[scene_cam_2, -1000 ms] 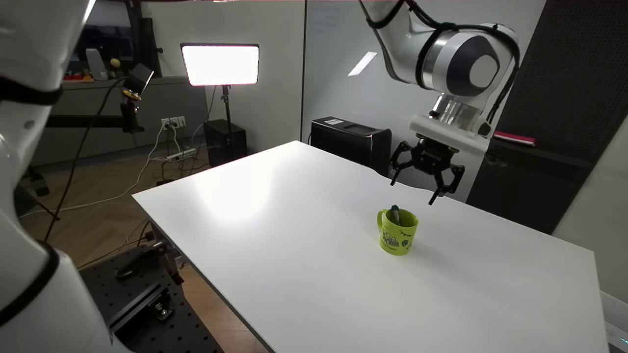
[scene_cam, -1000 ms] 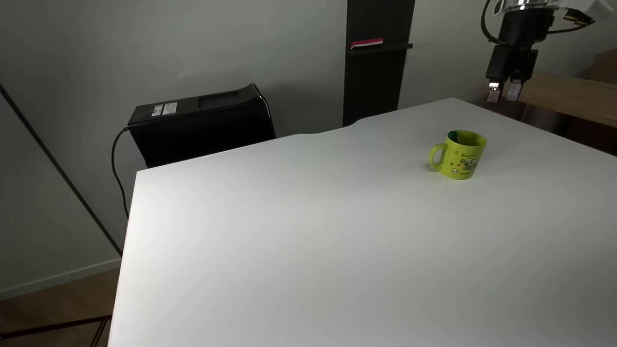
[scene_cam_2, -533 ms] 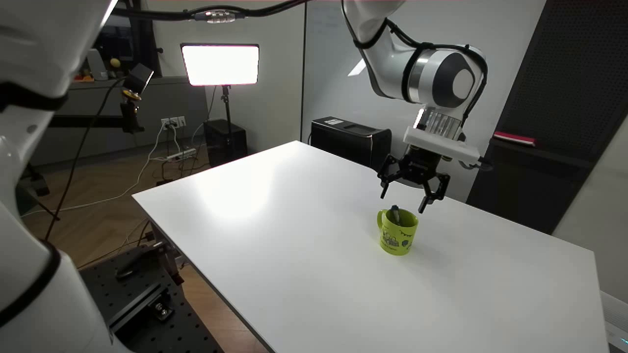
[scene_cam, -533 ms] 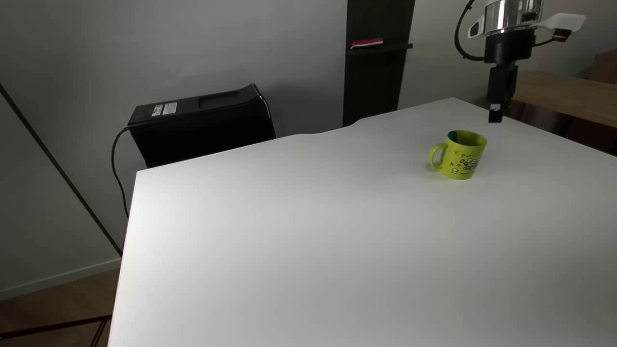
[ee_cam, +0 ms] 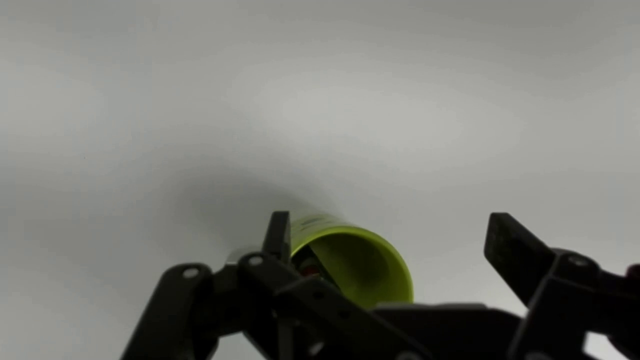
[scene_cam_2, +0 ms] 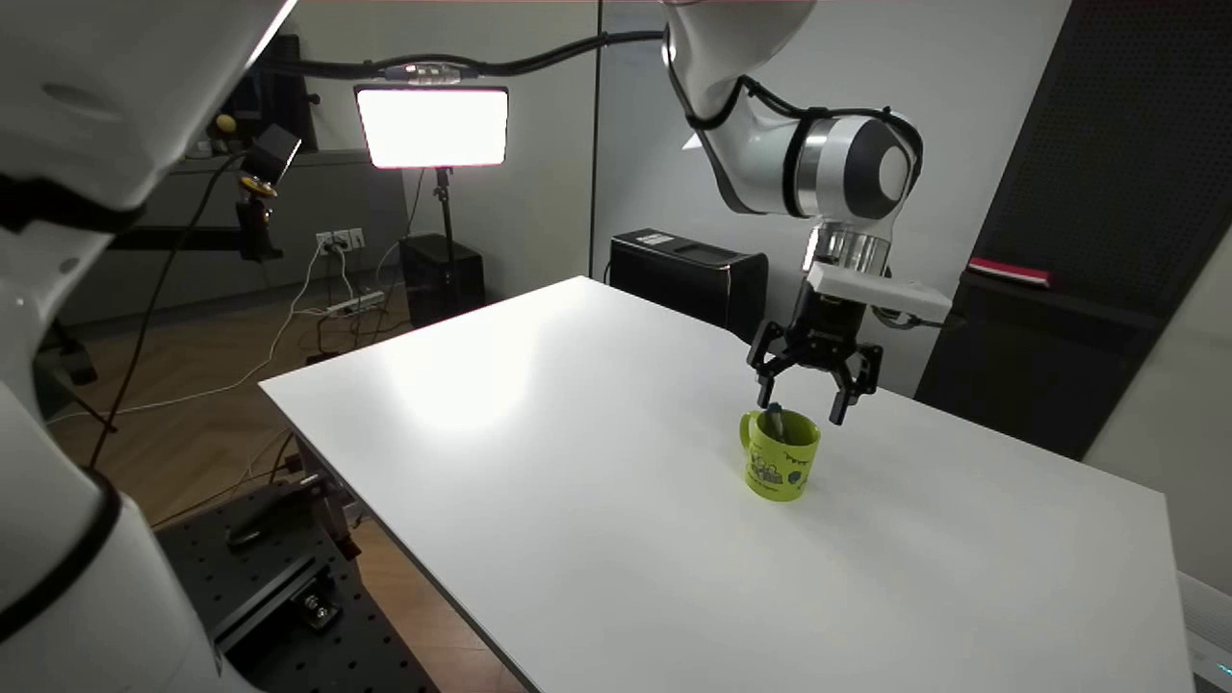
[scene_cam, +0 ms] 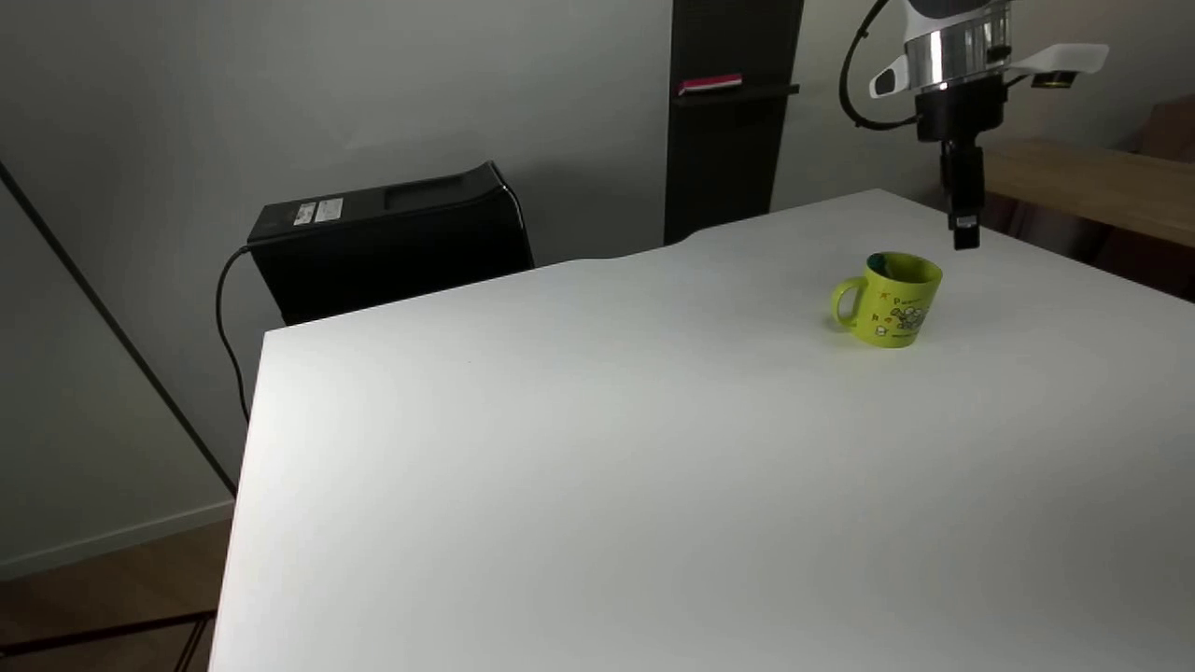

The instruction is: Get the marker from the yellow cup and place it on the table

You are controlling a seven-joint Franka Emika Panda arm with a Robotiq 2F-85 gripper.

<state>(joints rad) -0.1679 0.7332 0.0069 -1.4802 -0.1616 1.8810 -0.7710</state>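
The yellow cup [scene_cam: 902, 317] stands upright on the white table [scene_cam: 560, 467]; it also shows in an exterior view [scene_cam_2: 776, 470]. The marker [scene_cam_2: 777, 422] leans inside it on the handle side, with its dark end at the rim; that end also shows in an exterior view [scene_cam: 877, 264]. My gripper [scene_cam_2: 802, 409] is open and empty, pointing down above the table, just behind the cup there and apart from it. In the wrist view, the cup [ee_cam: 395, 260] lies between the spread fingers [ee_cam: 389, 223], nearer the left one. That finger partly hides the marker [ee_cam: 311, 267].
A black box-shaped device [scene_cam: 392, 243] stands beyond the table's edge, and a dark panel with a red item [scene_cam: 711, 84] is behind. A light wooden table [scene_cam: 1092, 182] stands farther back. A lit lamp panel [scene_cam_2: 433, 127] is in the background.
My gripper has come down and closer to the cup, and has turned so that its fingers line up in an exterior view. It stays open. The cup and marker have not moved.
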